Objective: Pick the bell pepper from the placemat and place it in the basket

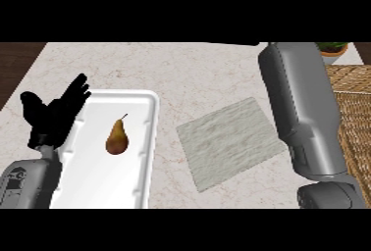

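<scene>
- The left hand (54, 115) showed at the view's left side, resting with its fingers straight and spread, pointing up and away from the robot. It held nothing.
- Its fingers lay over or just beside the left rim of a white tray (148, 147); whether they touched it could not be told.
- The grey left forearm (29, 184) came in from the lower left corner, beside the tray's near end.
- A brown pear (117, 137) lay in the tray, roughly in its middle, stem pointing away from the robot.
- The placemat (232, 144), a pale grey square turned at an angle, lay flat on the counter (181, 68) between the tray and the right forearm. Its top was bare.
- The right forearm (301, 108) reached from the lower right corner up to the view's top edge, passing along the placemat's right corner.
- The right hand lay beyond the top edge, so its state could not be told.
- The basket (355, 112), of woven wicker, stood at the right edge, partly behind the right forearm. Only its left part showed.
- The pepper was not seen on the placemat, in the shown part of the basket, or in the tray; where it was could not be told.
- A potted plant (332, 49) stood at the top right corner, just beyond the basket.
</scene>
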Controlling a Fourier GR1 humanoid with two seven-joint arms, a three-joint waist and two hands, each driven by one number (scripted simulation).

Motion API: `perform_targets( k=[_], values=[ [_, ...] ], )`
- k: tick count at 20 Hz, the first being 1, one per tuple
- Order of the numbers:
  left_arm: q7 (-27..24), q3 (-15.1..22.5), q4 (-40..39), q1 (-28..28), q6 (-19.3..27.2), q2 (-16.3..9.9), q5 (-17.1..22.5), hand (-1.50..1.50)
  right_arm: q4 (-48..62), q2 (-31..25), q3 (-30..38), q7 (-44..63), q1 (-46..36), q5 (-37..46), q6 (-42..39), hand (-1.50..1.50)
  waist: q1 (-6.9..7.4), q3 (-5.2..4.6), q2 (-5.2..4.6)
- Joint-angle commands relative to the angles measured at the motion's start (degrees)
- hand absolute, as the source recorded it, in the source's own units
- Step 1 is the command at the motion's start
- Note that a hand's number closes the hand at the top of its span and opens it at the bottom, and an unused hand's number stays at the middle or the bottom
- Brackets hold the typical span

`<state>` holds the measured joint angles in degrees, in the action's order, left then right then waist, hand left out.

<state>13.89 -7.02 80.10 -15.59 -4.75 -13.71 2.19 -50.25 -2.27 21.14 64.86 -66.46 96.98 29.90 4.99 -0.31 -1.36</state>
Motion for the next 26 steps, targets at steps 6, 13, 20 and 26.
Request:
perform_targets(
  k=[6, 13, 20, 26],
  values=[
    [-3.27, -1.02, -2.29, 1.26, 0.60, -0.06, -0.67, 0.00, 9.05, -5.77, 5.99, 15.70, -9.68, 13.50, 0.03, 1.50, -0.83, 0.10, -0.25],
    [-1.04, -1.57, -0.29, 1.58, 0.58, -0.94, -0.27, 0.00, 12.08, -9.99, 10.12, 18.87, -9.41, 21.19, -5.04, 1.50, -2.09, 0.19, 0.44],
    [-3.48, -2.45, -2.79, 3.33, -0.84, -1.33, 0.33, 0.00, 9.01, -10.48, 15.05, 15.82, -6.74, 21.36, -3.39, 1.50, -3.94, 0.26, 1.05],
    [-1.11, -2.34, -1.06, 2.76, 1.78, 0.29, -0.06, 0.00, 4.61, -7.16, 16.92, 13.83, 1.40, 22.75, -0.49, 1.50, -4.74, 0.32, 1.36]
  ],
)
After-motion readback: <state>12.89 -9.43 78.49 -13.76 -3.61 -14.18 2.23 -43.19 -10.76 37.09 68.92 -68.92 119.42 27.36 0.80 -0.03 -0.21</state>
